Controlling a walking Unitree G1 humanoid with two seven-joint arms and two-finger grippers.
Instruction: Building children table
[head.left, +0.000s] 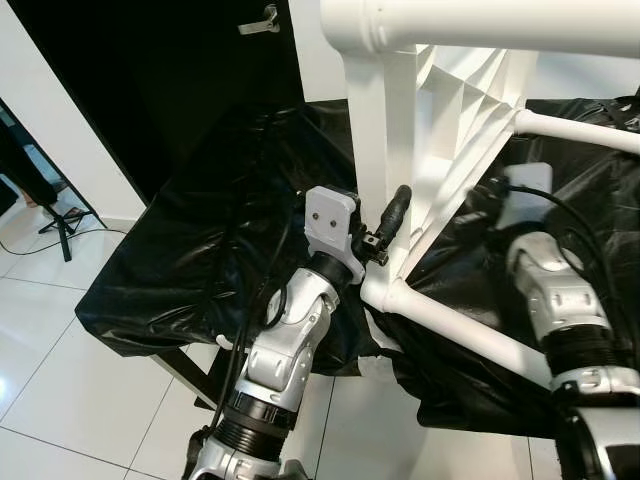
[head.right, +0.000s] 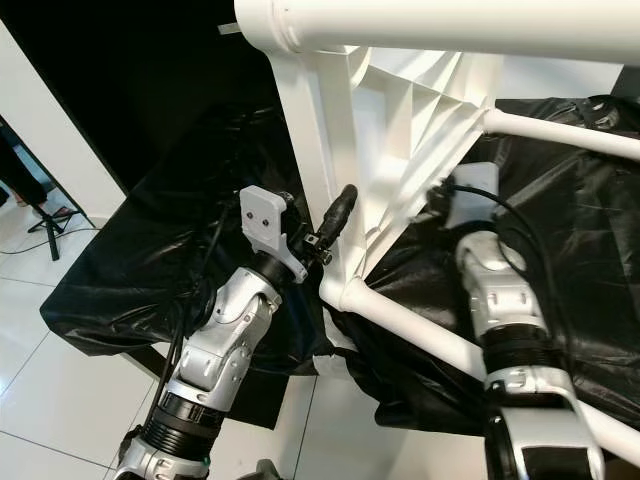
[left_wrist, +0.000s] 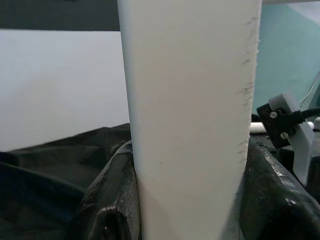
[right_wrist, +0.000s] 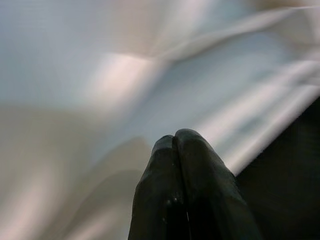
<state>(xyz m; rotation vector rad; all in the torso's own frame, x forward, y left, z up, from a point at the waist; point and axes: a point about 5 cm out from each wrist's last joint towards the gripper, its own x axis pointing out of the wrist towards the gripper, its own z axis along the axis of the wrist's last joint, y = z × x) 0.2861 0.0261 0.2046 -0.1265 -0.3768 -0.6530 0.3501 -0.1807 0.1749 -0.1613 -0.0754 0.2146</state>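
1. Table frame (head.left: 400, 120), white plastic, stands tipped on its side right ahead of me, resting on black plastic sheeting (head.left: 190, 250) spread over a low surface.
2. I've got my left gripper (head.left: 385, 232) at the frame's upright white leg (left_wrist: 190, 115); in the left wrist view that leg sits squarely between the two black fingers (left_wrist: 112, 200), one on each flank, both touching it. I'd call that clamped on the leg.
3. Just below this gripper, the leg meets a round white crossbar (head.left: 470, 335) that slants away toward my right arm.
4. My right gripper (right_wrist: 182, 145) is up against the ribbed underside of the tabletop (head.right: 420, 110), on the far side of the leg from the left one. Its two fingertips press together with nothing between them, so it's pinched closed and empty; white plastic lies just past the tips, too blurred to say whether they touch it.
5. Beyond the left gripper I see a black door (head.left: 160, 70) with a metal handle (head.left: 260, 20), and white floor tiles (head.left: 60, 360) lie below the sheeting's edge.
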